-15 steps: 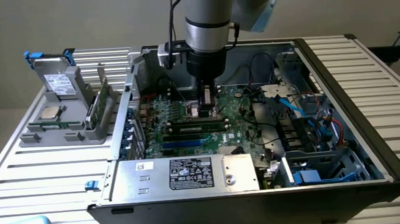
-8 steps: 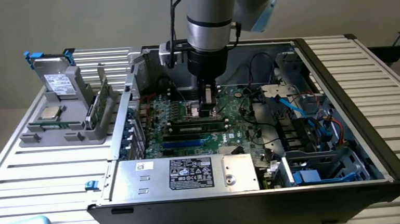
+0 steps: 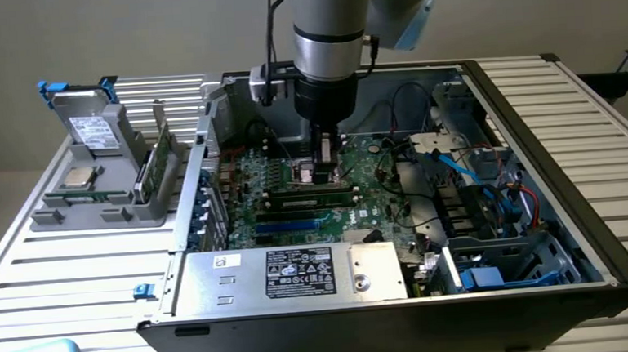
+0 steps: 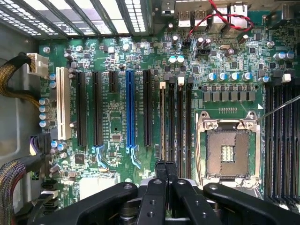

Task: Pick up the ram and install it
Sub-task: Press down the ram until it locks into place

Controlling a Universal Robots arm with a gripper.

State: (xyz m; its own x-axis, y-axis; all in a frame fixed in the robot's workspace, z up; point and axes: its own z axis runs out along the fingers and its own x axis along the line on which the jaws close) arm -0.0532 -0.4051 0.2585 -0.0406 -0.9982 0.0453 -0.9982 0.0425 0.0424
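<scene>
Closed gripper (image 4: 165, 171) presses down at centre frame onto the ram (image 3: 313, 197), seated in the motherboard (image 4: 117, 117) slot; installation looks nearly complete.

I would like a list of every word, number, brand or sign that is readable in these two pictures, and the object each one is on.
Motherboard in the exterior view: DELL. No other text can be read with confidence.
Black label on the silver power supply: white print and marks, too small to read.
White sticker beside it: blurred.
Label on the grey drive in the holder: unreadable.
Motherboard markings in the wrist view: too small to read.
</scene>
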